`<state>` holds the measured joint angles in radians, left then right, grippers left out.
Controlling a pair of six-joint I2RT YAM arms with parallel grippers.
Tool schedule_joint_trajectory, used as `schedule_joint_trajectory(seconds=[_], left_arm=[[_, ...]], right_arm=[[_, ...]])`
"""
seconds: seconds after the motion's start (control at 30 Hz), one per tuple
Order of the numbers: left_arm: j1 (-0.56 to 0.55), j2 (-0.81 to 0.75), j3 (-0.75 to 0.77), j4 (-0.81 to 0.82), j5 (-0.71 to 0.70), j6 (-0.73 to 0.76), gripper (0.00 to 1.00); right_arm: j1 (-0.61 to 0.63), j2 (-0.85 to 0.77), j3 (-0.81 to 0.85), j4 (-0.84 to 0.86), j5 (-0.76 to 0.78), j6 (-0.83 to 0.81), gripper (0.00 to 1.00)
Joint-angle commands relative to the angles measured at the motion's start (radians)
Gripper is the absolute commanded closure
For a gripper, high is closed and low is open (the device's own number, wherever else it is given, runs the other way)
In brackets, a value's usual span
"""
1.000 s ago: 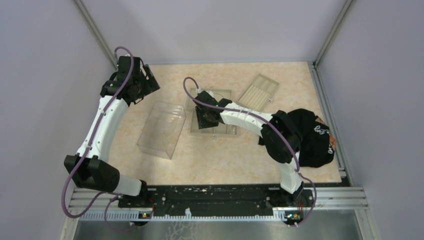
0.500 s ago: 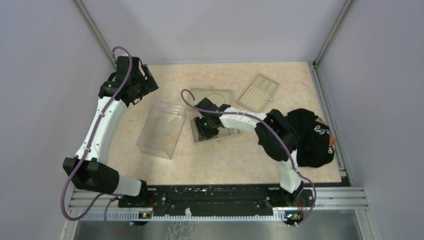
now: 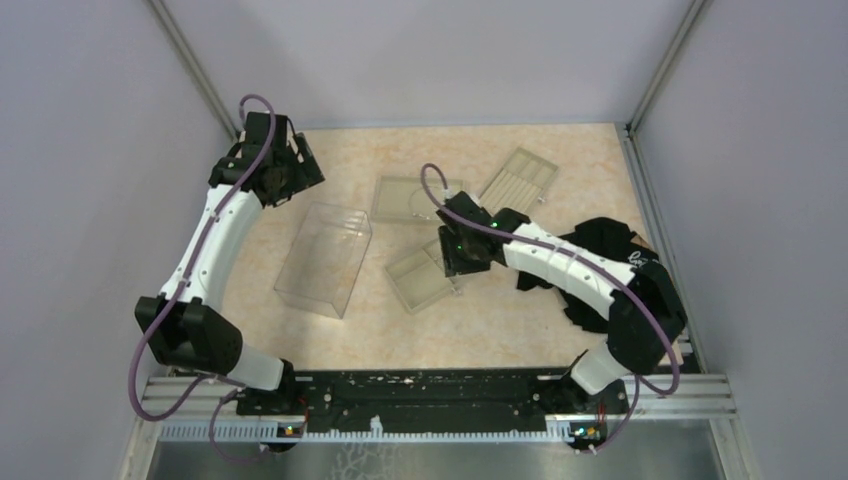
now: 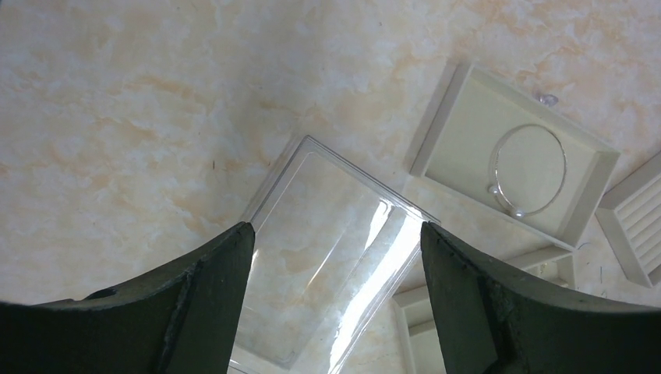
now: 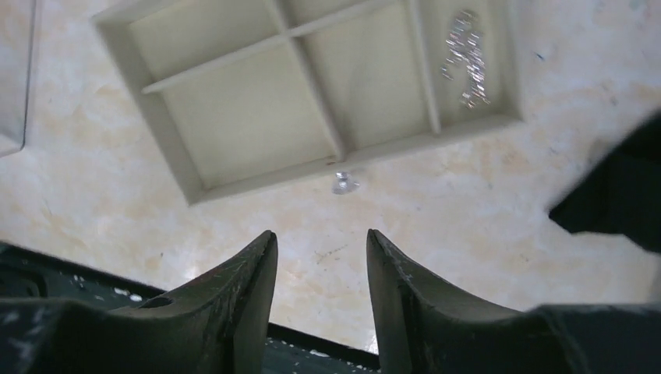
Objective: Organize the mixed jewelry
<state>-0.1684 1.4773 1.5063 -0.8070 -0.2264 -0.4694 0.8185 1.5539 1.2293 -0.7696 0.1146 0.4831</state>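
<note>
A thin silver wire hoop [image 4: 516,211] lies in a shallow square beige tray [image 4: 436,128], which also shows in the top view [image 3: 392,198]. A cluster of tiny silver bits [image 5: 468,58] lies in the narrow right compartment of the divided tray [image 5: 179,167]; that tray sits in mid-table in the top view [image 3: 415,285]. One tiny clear knob is fixed to the outside of that tray's rim. My right gripper [image 5: 321,234] is open and empty, hovering over bare table beside that knob. My left gripper [image 4: 337,226] is open and empty, high over the clear box [image 4: 335,257].
The clear plastic box [image 3: 325,258] lies left of centre. A slotted beige tray [image 3: 518,180] lies at the back right. A black cloth [image 3: 625,270] lies at the right edge, under my right arm. Another tiny knob is fixed to the outside of the square tray.
The divided tray has slid toward the front and turned, away from the square tray. My right gripper moved right with it, its elbow swinging out over the cloth. My left gripper barely shifted.
</note>
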Motion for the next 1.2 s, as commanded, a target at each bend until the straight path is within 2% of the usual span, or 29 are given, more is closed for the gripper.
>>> schedule_joint_trajectory(seconds=[0.0,0.07,0.13,0.27,0.37,0.43,0.57,0.73,0.8,0.9,1.03,1.17], left_arm=[[0.000,-0.001,-0.020,0.020,-0.005,0.029,0.15],[0.009,-0.004,-0.036,0.017,-0.023,0.036,0.15],[0.036,-0.006,-0.046,0.009,-0.021,0.042,0.15],[0.116,-0.030,-0.084,0.008,0.022,0.043,0.15],[0.224,-0.065,-0.129,0.032,0.095,0.047,0.15],[0.269,-0.084,-0.143,0.032,0.095,0.057,0.15],[0.287,-0.110,-0.163,0.028,0.062,0.050,0.14],[0.342,-0.121,-0.204,0.008,0.044,0.040,0.14],[0.349,-0.126,-0.230,0.017,0.064,0.030,0.14],[0.362,-0.121,-0.272,0.025,0.084,0.012,0.14],[0.368,-0.117,-0.327,0.013,0.092,-0.003,0.15],[0.366,-0.137,-0.413,0.029,0.116,-0.009,0.15]], right_arm=[[-0.075,-0.102,-0.129,-0.020,0.080,0.381,0.48],[-0.088,-0.137,-0.187,0.040,0.056,0.481,0.40],[-0.100,-0.155,-0.216,0.085,0.059,0.551,0.39],[-0.146,-0.139,-0.242,0.151,0.072,0.628,0.41],[-0.184,-0.088,-0.226,0.129,0.060,0.689,0.45],[-0.191,-0.062,-0.225,0.144,0.041,0.718,0.47],[-0.191,-0.026,-0.248,0.218,-0.006,0.774,0.47],[-0.192,0.061,-0.214,0.236,-0.046,0.757,0.50],[-0.191,0.091,-0.205,0.228,-0.049,0.752,0.52],[-0.191,0.110,-0.207,0.226,-0.049,0.741,0.66],[-0.191,0.124,-0.212,0.224,-0.050,0.711,0.78],[-0.194,0.117,-0.201,0.210,-0.029,0.643,0.83]])
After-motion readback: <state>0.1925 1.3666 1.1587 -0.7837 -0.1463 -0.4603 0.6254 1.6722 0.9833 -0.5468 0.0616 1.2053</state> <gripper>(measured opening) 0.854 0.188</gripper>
